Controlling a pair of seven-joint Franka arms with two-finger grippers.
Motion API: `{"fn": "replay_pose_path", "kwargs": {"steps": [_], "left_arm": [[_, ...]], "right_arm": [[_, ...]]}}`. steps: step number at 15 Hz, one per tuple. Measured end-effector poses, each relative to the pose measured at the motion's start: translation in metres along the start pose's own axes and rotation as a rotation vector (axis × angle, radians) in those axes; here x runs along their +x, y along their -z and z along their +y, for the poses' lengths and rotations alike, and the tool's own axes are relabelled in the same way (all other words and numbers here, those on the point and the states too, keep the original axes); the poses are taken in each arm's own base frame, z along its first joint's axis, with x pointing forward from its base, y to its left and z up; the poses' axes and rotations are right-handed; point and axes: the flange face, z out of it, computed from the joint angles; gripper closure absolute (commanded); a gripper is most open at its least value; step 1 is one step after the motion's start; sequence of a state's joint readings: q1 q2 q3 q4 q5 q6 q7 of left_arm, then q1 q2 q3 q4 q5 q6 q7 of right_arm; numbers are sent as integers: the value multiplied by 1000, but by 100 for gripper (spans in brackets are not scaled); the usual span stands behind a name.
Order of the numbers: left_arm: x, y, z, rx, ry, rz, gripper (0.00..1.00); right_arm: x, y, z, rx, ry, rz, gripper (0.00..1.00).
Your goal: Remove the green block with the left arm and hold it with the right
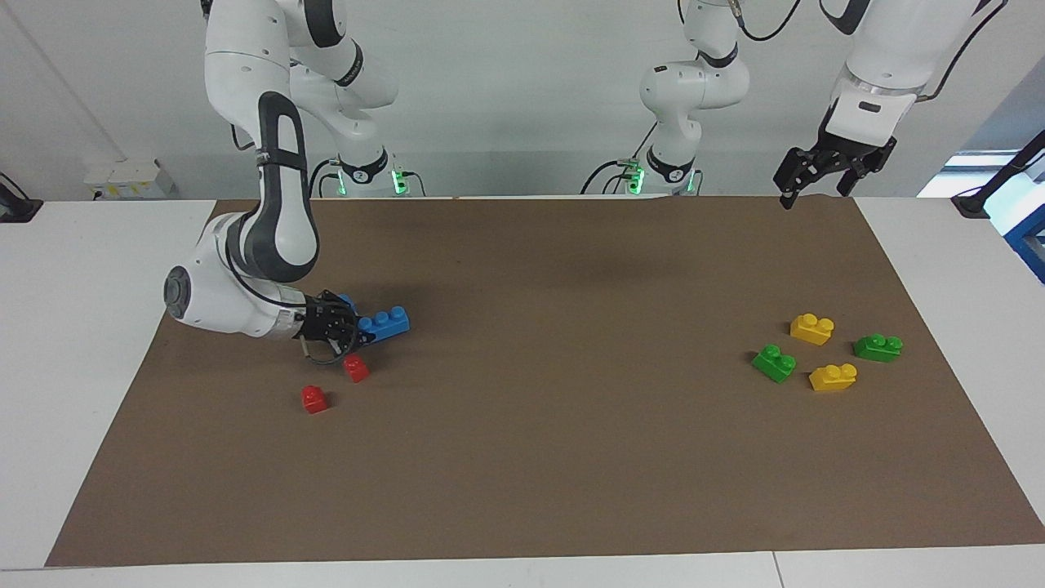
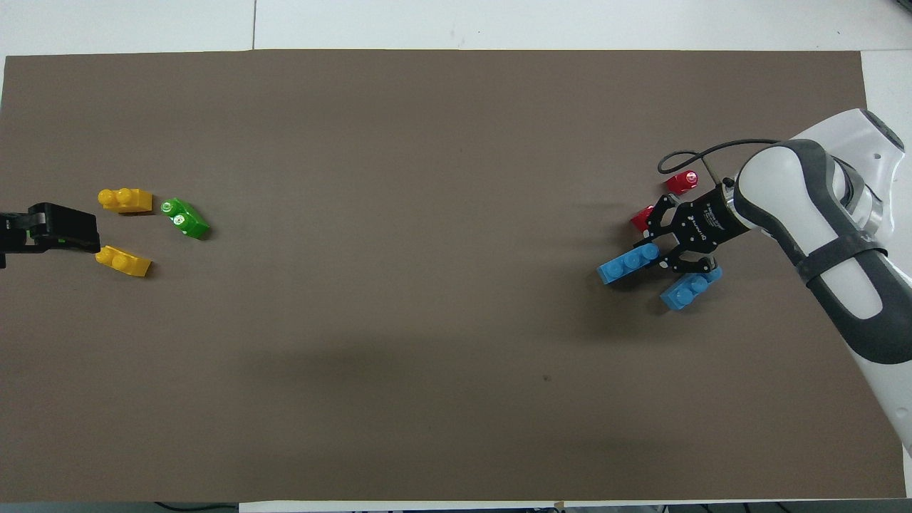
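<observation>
The green block lies on the brown mat at the left arm's end, with nothing touching it. My left gripper hangs open and empty, high above the left arm's end of the mat. Seen from overhead it covers the twin green brick. My right gripper is at the right arm's end, low over the mat. It is shut on one end of a blue brick.
Two yellow bricks lie close beside the green ones. A second blue brick and two red bricks lie around the right gripper. The brown mat covers most of the white table.
</observation>
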State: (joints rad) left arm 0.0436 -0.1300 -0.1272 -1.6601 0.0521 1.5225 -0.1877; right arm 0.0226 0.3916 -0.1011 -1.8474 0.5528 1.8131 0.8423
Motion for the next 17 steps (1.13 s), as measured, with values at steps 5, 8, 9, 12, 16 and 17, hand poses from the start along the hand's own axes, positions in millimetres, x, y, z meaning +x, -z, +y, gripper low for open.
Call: {"fn": "replay_pose_path", "kwargs": {"steps": [5,8,9,12,16,17], "left_arm": [[-13,-2,-3,-68,14,-15,0],[-10,-2,-8,-82,25,-2,0],[-9,-1,-8,-84,26,6,0],[-8,0,-8,-88,27,17,0],[4,1,-18,-96,46,26,0],[10,2,-21,-99,52,29,0]], "right_arm": [[16,3,10,8,9,-8,40],[15,3,9,7,10,-8,30],[15,3,9,7,10,-8,28],[15,3,9,7,11,-8,24],[11,5,7,10,11,-5,22],[7,7,5,14,3,-2,22]]}}
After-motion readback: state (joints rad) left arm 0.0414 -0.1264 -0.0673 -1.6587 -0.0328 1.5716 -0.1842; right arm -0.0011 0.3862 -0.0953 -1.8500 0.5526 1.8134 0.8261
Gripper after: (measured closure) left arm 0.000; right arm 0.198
